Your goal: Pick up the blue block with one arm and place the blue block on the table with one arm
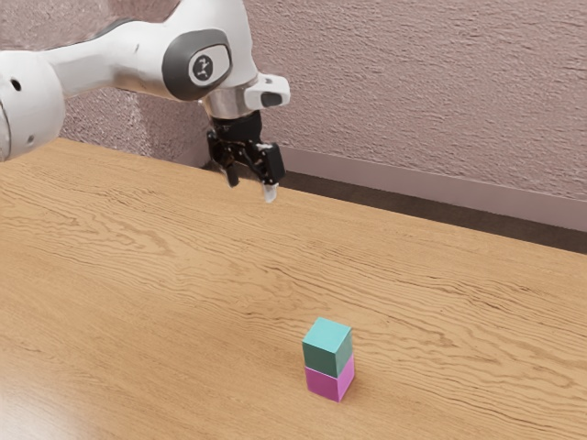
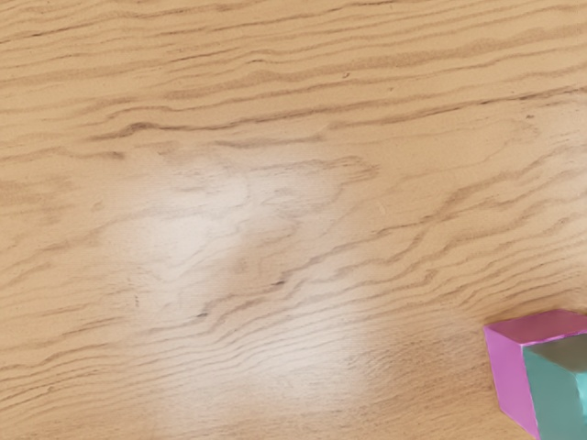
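Observation:
The black gripper (image 1: 250, 186) hangs high over the table in the exterior view, its two fingers apart with nothing between them, so it is open. Well below it and toward the exterior view's right, a teal-blue block (image 1: 327, 346) rests on top of a magenta block (image 1: 331, 380), both upright in a two-block stack. In the wrist view the teal-blue block (image 2: 558, 394) and the magenta block (image 2: 514, 371) are partly cut off by the picture's edge.
The wooden table (image 1: 165, 275) stretches under the arm and around the stack. Behind its far edge stands a rough pinkish wall (image 1: 413, 101) with a pale baseboard (image 1: 440, 190).

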